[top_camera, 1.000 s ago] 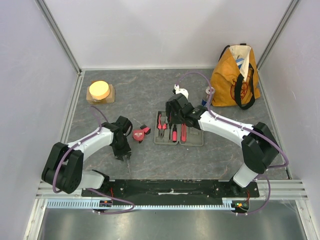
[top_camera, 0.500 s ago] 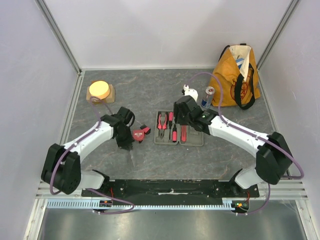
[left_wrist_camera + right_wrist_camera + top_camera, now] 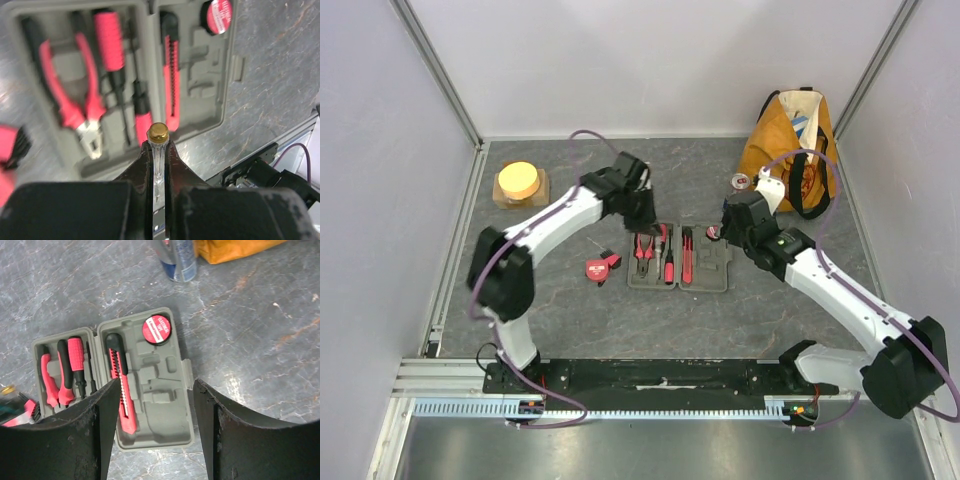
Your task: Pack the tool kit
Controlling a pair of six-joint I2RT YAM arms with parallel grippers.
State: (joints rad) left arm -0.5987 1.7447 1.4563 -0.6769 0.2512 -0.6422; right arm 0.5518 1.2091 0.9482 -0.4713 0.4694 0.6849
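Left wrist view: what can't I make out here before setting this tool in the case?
In the left wrist view:
- brass-capped clear tool: shaft and tip hidden between the left gripper fingers.
- red-and-black item: cut off by the left edge, blurred.
- pliers: blurred, seating in the grey case unclear.

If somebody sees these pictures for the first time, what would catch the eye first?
The open grey case at the middle of the table, with red-and-black tools in its slots, draws the eye first. Over it the left gripper is shut on a thin clear tool with a brass cap, while the right gripper hangs open. An orange tote bag stands at the back right.
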